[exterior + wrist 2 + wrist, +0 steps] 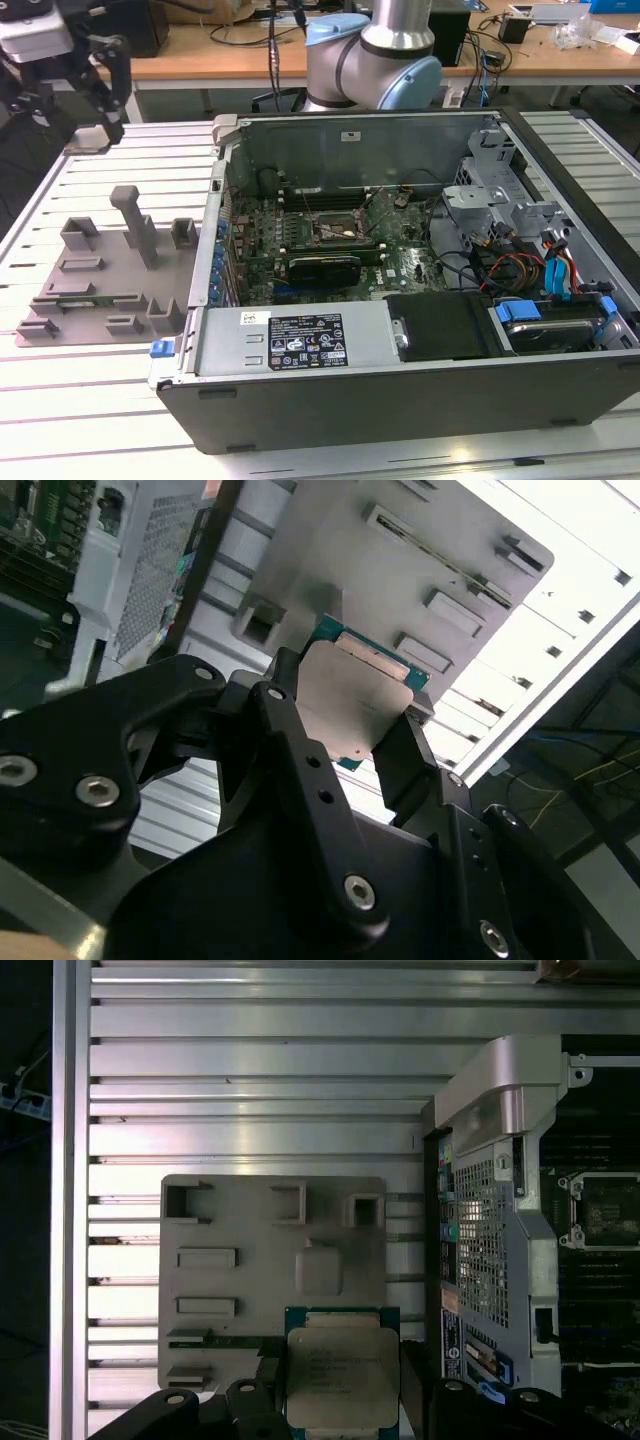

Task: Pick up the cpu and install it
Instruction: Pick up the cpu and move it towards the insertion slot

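Halfway, I'd say: your hand [350, 710] is clamped on the cpu [342, 1365], holding it between the fingers, clear above the grey fixture plate [250, 1290]. Seating it calls for keeping it level and square to the socket [600, 1210].

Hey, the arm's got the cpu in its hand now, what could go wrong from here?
Two likely risks. The hand grips the cpu by only two opposite edges, clear of the grey fixture plate, so it could slip or tilt. The socket sits low inside the computer case, behind its side wall, so the hand might clip that wall going in.
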`<state>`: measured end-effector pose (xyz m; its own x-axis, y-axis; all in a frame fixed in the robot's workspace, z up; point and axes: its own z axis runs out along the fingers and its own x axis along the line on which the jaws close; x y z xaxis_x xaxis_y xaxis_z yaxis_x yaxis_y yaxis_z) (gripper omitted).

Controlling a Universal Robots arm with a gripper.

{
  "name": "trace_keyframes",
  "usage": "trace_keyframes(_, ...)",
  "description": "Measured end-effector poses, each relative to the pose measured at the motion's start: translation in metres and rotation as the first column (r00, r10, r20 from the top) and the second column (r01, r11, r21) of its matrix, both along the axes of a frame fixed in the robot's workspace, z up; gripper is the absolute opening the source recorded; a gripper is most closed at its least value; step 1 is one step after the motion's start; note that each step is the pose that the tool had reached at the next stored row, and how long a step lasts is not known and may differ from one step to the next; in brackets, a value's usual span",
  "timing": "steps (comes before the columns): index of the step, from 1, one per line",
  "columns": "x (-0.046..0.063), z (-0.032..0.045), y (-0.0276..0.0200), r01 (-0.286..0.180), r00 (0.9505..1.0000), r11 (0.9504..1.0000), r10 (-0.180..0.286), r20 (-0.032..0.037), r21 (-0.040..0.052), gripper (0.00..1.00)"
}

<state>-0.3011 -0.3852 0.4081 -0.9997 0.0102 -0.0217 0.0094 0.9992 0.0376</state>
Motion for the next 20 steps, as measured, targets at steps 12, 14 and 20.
trace_keyframes(12,0.063,0.0,0.0,0.0,1.0,1.0,0.0,-0.0011,0.0,0.55)
trace_keyframes(14,0.072,0.0,0.0,0.0,1.0,1.0,0.0,-0.0013,0.0001,0.55)
trace_keyframes(20,0.115,0.0001,-0.0001,0.0,1.0,1.0,0.0,-0.0027,-0.0001,0.55)
